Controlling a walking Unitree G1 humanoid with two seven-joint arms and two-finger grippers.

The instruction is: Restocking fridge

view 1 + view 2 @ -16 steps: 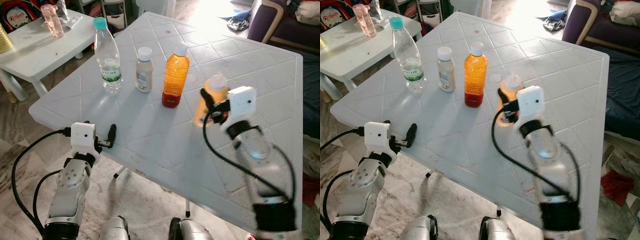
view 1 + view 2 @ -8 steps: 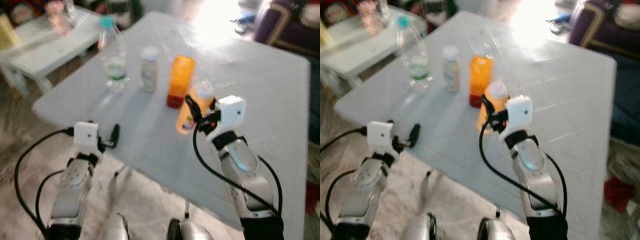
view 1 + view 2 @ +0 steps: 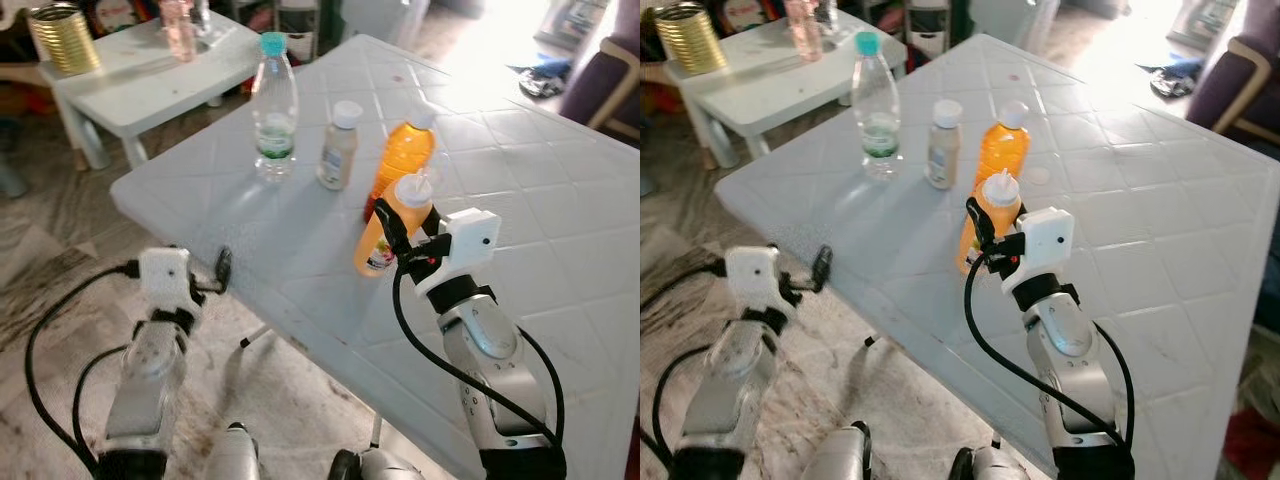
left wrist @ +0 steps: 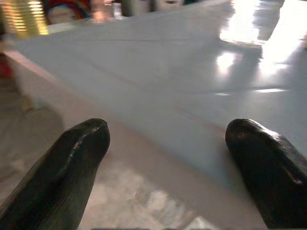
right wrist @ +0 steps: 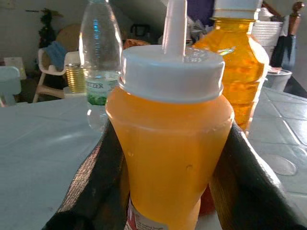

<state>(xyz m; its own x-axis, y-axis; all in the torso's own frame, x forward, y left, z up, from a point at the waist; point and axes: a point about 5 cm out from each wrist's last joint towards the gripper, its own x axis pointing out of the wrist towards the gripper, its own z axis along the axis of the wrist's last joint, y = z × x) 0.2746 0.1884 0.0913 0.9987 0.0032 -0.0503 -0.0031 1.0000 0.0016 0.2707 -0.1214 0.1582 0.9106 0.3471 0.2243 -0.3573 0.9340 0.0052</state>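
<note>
My right gripper (image 3: 388,232) is shut on an orange squeeze bottle (image 3: 393,222) with a white nozzle cap, held tilted above the white table (image 3: 560,180). In the right wrist view the squeeze bottle (image 5: 172,143) sits between both black fingers (image 5: 96,177). Just behind it stands a taller orange juice bottle (image 3: 405,160). Left of that stand a small beige bottle (image 3: 338,148) and a clear water bottle (image 3: 273,110) with a teal cap. My left gripper (image 3: 222,268) hangs open at the table's near-left edge with nothing between its fingers (image 4: 72,167).
A low white side table (image 3: 130,80) at the far left carries a gold can (image 3: 62,38) and a pink bottle (image 3: 180,25). A purple armchair (image 3: 610,80) stands at the far right. Marbled floor lies below the table's near edge.
The whole view has shifted, so the camera moved. My right gripper has carried the squeeze bottle from the right of the juice bottle to in front of it. The left arm stays at the table edge.
</note>
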